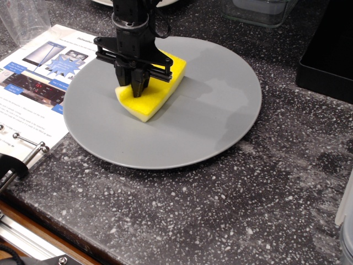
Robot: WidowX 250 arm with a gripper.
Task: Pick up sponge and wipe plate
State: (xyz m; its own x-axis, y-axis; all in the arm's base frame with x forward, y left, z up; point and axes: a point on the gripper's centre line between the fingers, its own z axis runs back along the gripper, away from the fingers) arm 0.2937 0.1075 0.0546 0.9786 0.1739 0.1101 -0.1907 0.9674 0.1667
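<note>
On the grey plate (pixel 209 110), toward its nine o'clock side, lies the yellow sponge (pixel 157 96), pinched by the black gripper (pixel 137 90) with its jaws narrowed on the foam. At one o'clock a clear tub (pixel 259 11) is cut off by the frame, contents unreadable; the sponge's far end shows to the right of the gripper.

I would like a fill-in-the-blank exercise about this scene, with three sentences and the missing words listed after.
1. The gripper is shut on the ____ sponge.
2. The sponge rests on the round ____ plate.
3. A printed sheet lies on the counter, partly under the plate's ____ edge as the camera sees it.

Missing words: yellow; grey; left
</note>
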